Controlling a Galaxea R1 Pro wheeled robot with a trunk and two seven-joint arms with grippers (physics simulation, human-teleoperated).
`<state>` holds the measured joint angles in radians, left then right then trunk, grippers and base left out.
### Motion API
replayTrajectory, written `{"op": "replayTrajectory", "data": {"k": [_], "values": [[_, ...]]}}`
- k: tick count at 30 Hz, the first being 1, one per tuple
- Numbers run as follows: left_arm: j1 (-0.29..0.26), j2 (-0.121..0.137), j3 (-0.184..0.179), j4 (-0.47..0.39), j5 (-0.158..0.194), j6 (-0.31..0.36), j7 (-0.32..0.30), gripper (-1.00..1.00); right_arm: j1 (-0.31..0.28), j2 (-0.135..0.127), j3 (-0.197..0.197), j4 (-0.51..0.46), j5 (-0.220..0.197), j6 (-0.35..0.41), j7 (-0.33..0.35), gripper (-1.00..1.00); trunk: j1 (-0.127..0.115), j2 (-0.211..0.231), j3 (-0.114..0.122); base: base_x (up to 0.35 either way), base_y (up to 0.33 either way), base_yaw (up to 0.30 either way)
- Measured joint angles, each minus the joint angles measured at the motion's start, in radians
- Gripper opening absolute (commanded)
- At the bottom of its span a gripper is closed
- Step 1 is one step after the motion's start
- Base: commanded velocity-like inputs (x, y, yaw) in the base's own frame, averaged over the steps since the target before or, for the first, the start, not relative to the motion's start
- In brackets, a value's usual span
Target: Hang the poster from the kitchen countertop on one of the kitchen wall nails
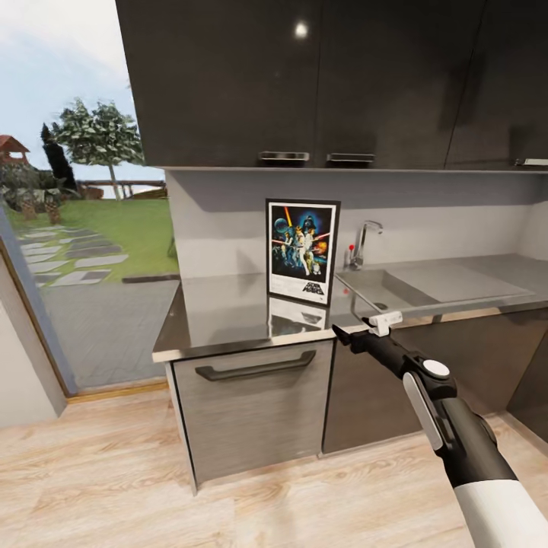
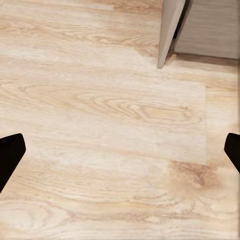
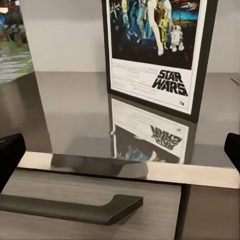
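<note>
Poster (image 1: 302,251) and kitchen countertop (image 1: 228,312) are seen together in the head view: the poster stands upright on the glossy slab, clear of the grey back wall, just beside the sink (image 1: 373,288) and its tap (image 1: 364,242). Its mirrored image is thrown onto the dark surface in front of it. The right arm is stretched toward the counter's front edge, and the right gripper (image 1: 364,323) is held near that edge, below and to the right of the poster, not touching it. This placement is judged to be an approach for the pick-up, which is not yet done. No wall nail can be made out on the wall.

Wooden floor (image 2: 100,125) and the corner of a grey cabinet (image 2: 172,30) are shown in the left wrist view. The left gripper (image 2: 120,155) is pointed downward, its dark fingertips spread wide at the picture's edges, with nothing between them; the arm is judged to be kept out of the way.

In the right wrist view, the poster's lower part (image 3: 155,55) is faced straight on across the pale front edge and a dark drawer handle (image 3: 70,207). The right gripper's fingertips (image 3: 10,160) are spread wide apart, empty, presumably ready to close on the frame.
</note>
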<state>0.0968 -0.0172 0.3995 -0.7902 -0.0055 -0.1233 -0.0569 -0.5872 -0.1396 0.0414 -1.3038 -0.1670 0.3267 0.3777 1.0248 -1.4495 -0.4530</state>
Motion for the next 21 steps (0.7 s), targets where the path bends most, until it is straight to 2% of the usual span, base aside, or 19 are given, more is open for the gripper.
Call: {"op": "replayTrajectory", "data": {"k": [10,15,21], "values": [[0.000,0.000,0.005,0.000,0.000,0.000,0.000,1.00,0.000,-0.001,0.002,0.003,-0.010,-0.001,0.003,1.00,0.000,0.000,0.000,0.161,-0.096,0.000],[0.000,0.000,0.006,0.001,-0.001,0.000,0.000,1.00,0.000,-0.001,0.001,0.005,-0.010,0.000,0.003,1.00,0.000,0.000,0.000,0.090,-0.036,0.000],[0.000,0.000,0.007,0.000,-0.001,0.000,0.000,1.00,0.000,-0.001,0.000,0.005,-0.011,0.000,0.003,1.00,0.000,0.000,0.000,0.228,-0.009,0.000]]}}
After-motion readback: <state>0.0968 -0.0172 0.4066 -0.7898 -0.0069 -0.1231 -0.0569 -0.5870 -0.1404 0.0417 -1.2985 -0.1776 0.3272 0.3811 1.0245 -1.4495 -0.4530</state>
